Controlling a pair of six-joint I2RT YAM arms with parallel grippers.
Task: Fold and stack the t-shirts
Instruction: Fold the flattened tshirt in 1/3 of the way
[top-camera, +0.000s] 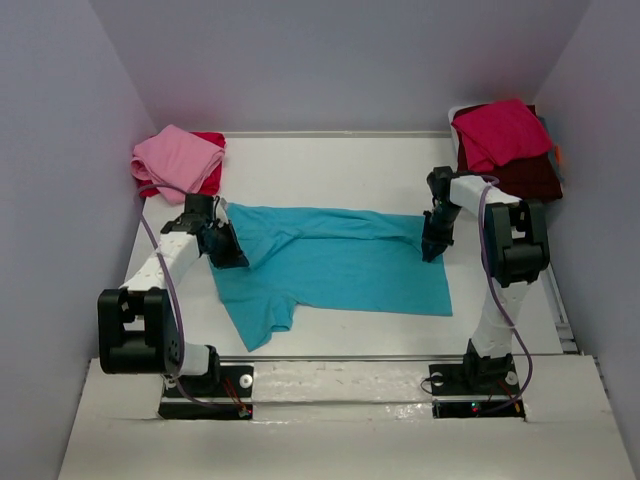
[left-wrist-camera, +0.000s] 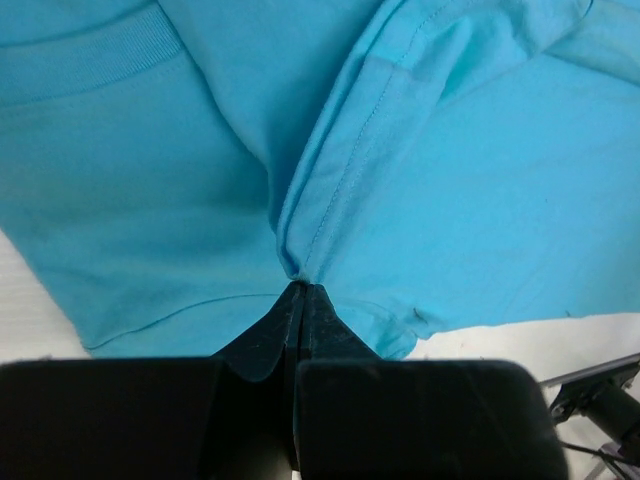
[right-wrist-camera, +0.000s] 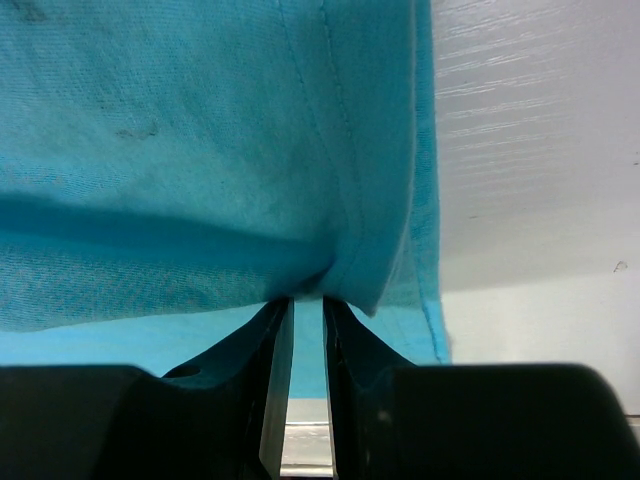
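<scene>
- Left claw nearest, pinched tight on a fold by the collar; right claw clamped on the hem.
- Turquoise t-shirt lies on the desk, long axis running between my claws.

**Top external:** fixed high behind the arm bases, which sit at the bottom edge of the frame. It faces down and forward and takes in the whole table.
**Left wrist:** looks along the left gripper, seen at bottom centre, close against the turquoise t-shirt, which nearly fills the frame.
**Right wrist:** looks likewise along the right gripper, with cloth at upper left and bare table at right.
**Shared:** all three views show the shirt. The wrist views cover its left and right ends as seen from above.
</scene>
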